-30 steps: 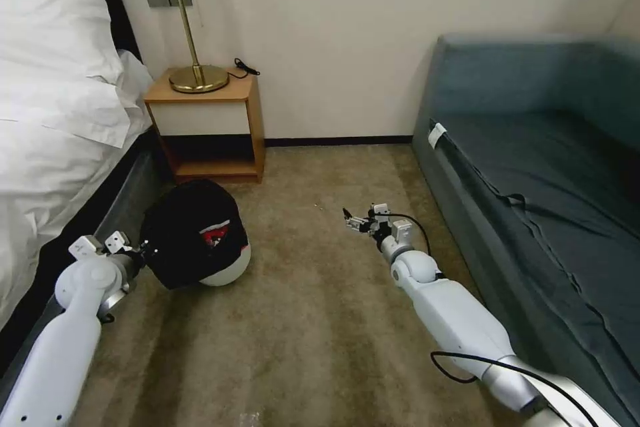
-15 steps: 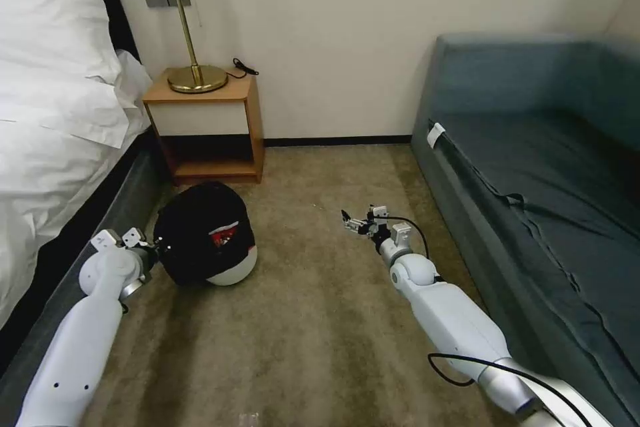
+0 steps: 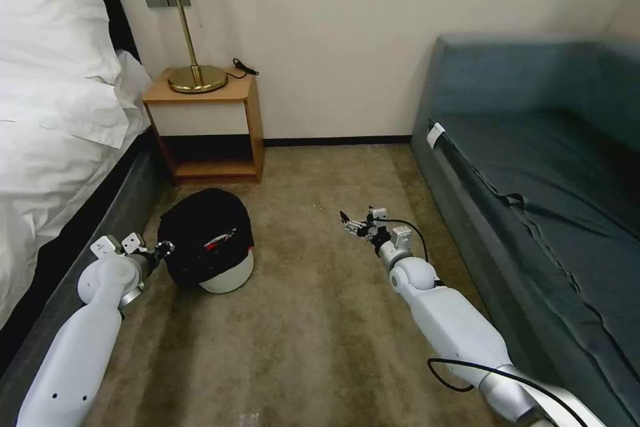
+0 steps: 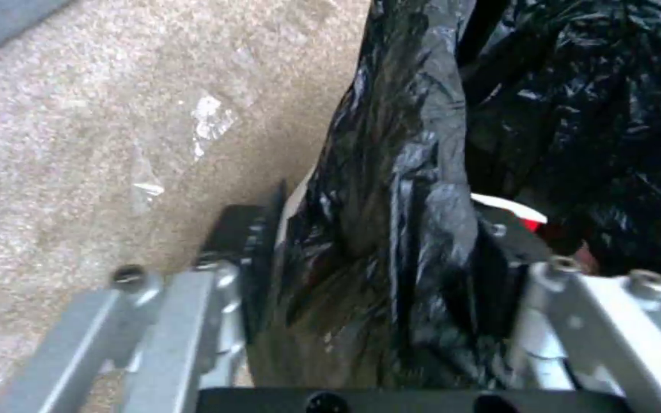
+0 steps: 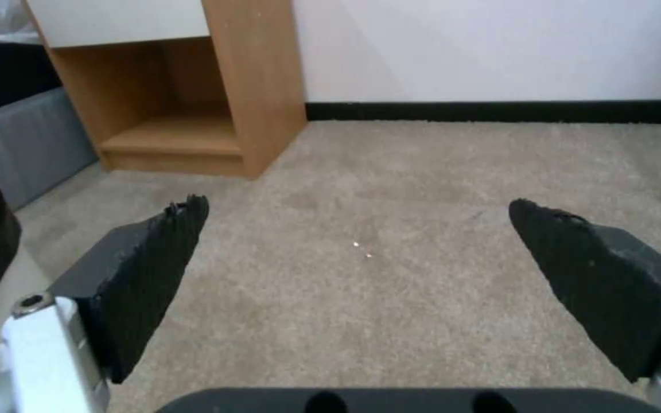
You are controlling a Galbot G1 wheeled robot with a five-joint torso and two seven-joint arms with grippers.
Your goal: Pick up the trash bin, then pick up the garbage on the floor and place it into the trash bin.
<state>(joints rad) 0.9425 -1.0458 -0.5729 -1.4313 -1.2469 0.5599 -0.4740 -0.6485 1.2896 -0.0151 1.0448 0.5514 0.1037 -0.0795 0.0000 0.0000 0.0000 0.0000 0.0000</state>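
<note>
1. The trash bin (image 3: pixel 212 247) is sitting on the carpet near the foot of the wooden nightstand, just beside the bed's dark base.
2. It is standing upright, its rounded white body (image 3: pixel 230 275) showing low on the side away from the bed.
3. A crinkled black plastic bag (image 4: pixel 422 172) is lining it and draping over the rim, covering most of the outside.
4. The bag's glossy folds are bunching thickly along the rim in the left wrist view.
5. A red and white piece of garbage (image 3: pixel 220 240) is lying inside the opening, partly tucked under the black plastic.
</note>
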